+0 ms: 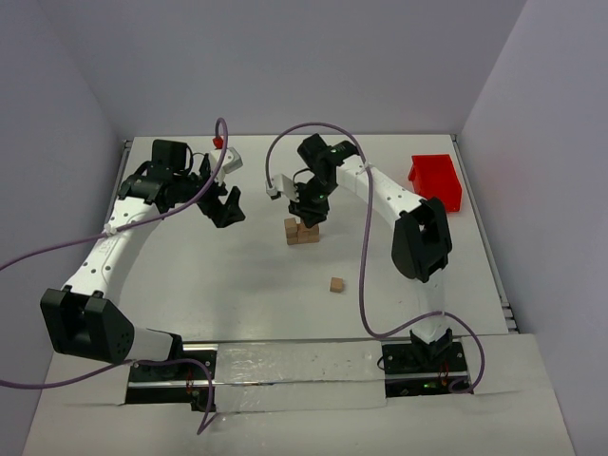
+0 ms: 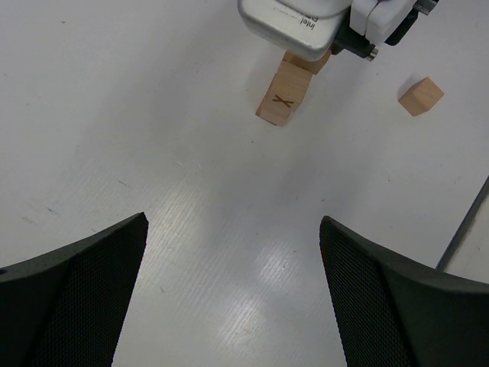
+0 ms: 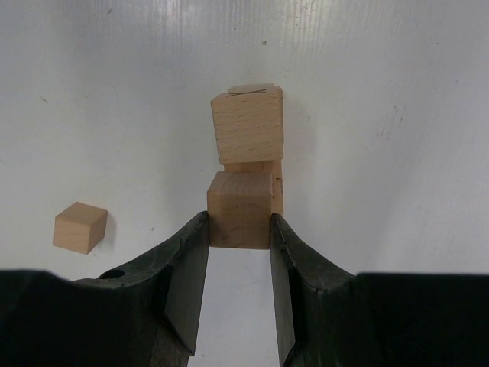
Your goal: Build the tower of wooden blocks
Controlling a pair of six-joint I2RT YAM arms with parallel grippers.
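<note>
Tan tower (image 1: 302, 232) mid-table; pinched cube (image 3: 239, 220) by it; loose cube (image 1: 336, 284) well apart.

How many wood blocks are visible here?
5 at least: one block in the right gripper, three or more visible in the tower, one loose block on the table. The gripper may hide more.

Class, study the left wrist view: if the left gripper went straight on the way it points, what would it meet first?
Probably the table surface, short of the tower. The left gripper has open jaws framing only tabletop, though depth is unclear.
</note>
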